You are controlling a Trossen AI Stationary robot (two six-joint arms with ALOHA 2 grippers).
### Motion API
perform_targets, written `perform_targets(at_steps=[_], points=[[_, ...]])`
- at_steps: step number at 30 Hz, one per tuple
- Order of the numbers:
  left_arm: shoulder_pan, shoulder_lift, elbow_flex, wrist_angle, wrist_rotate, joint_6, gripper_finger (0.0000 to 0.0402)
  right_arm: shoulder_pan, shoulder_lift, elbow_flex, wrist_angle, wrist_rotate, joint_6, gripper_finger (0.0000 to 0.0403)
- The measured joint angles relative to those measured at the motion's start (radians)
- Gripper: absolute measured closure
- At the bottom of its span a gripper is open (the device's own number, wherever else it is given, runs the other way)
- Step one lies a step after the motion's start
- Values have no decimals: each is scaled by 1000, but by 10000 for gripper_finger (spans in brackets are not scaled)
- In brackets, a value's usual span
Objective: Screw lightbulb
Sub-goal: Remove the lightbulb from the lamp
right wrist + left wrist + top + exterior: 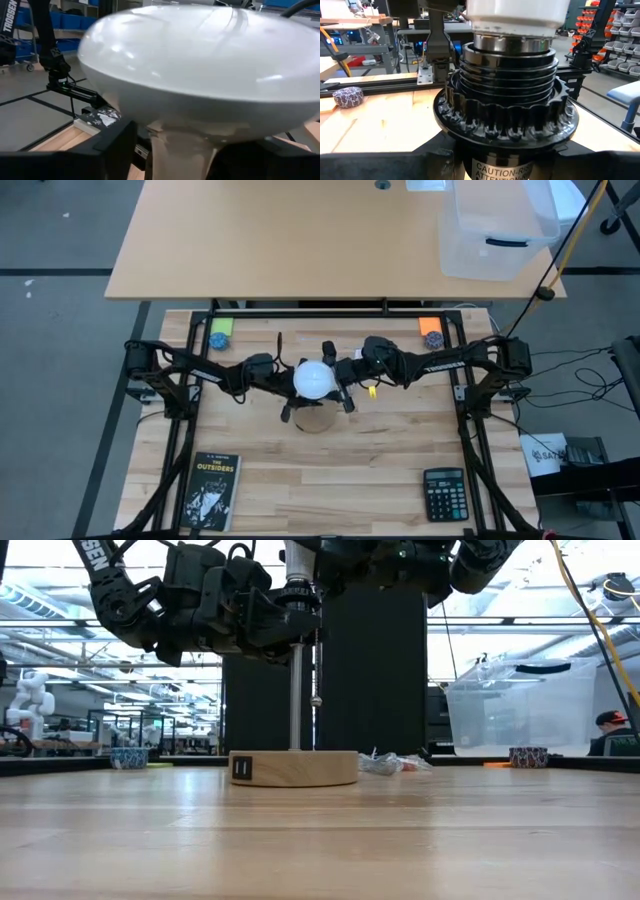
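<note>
lightbulb: white globe at the table's middle, sitting in the black socket on top of the lamp stand, metal threads partly showing above the socket collar in my left wrist view.
lamp stand: round wooden base on the table, thin metal pole rising up to the socket.
my left gripper: just beside the bulb on its left side, at socket height; fingers clamped around the black socket below the bulb.
my right gripper: just beside the bulb on its right side; one finger shows under the globe, whether the fingers touch the bulb I cannot tell, but they are apart.
clear plastic bin: on the far table, right side; a dark handle-like piece shows at its rim, contents otherwise not readable.
small patterned round things: one on a green pad far left, one on an orange pad far right.
book: near left, flat.
calculator: near right, flat.
</note>
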Motion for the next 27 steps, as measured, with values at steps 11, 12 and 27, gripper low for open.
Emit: perform_targets(at_steps=[11,12,27], points=[[0,0,0,0,-11,-7,259,-32,-139,2,-257,-1,-44,98],[0,0,0,0,-11,-7,259,-38,-158,2,-288,-1,-56,97],[-3,0,-2,14,-208,-31,259,-71,-341,3,-740,121,-152,97]])
